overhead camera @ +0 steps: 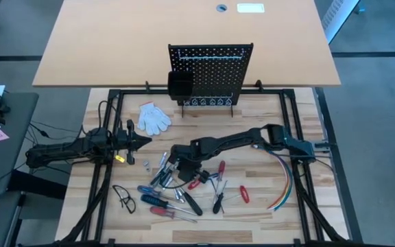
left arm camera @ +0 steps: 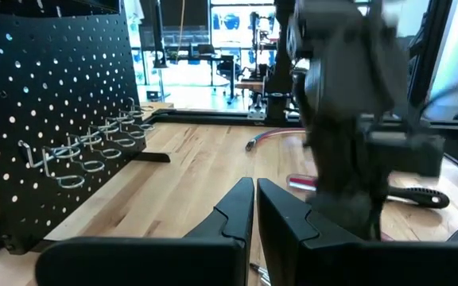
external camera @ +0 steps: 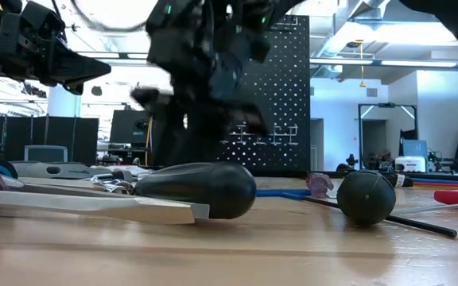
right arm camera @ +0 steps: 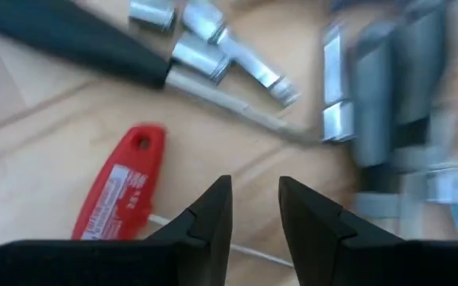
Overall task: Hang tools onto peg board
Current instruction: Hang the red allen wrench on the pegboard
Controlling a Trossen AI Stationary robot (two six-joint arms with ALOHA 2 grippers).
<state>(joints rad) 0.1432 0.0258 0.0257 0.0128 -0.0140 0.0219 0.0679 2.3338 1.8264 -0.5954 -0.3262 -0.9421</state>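
High view: the peg board point(overhead camera: 211, 72) stands upright at the far edge of the wooden desk point(overhead camera: 266, 213), the tools point(overhead camera: 177, 195) lie scattered on the near part, the right claw point(overhead camera: 175, 167) hangs low over them, and the left claw point(overhead camera: 145, 142) waits at the left near a white glove point(overhead camera: 154, 117). Left wrist view: that arm's fingers point(left arm camera: 241, 210) are pressed together on nothing, facing the other arm, with the board's wire hooks point(left arm camera: 78, 151) off to the left. Right wrist view: its fingers point(right arm camera: 213, 208) stand slightly apart and empty, just above the desk beside a red-handled key point(right arm camera: 122, 195) and silver bits point(right arm camera: 213, 48).
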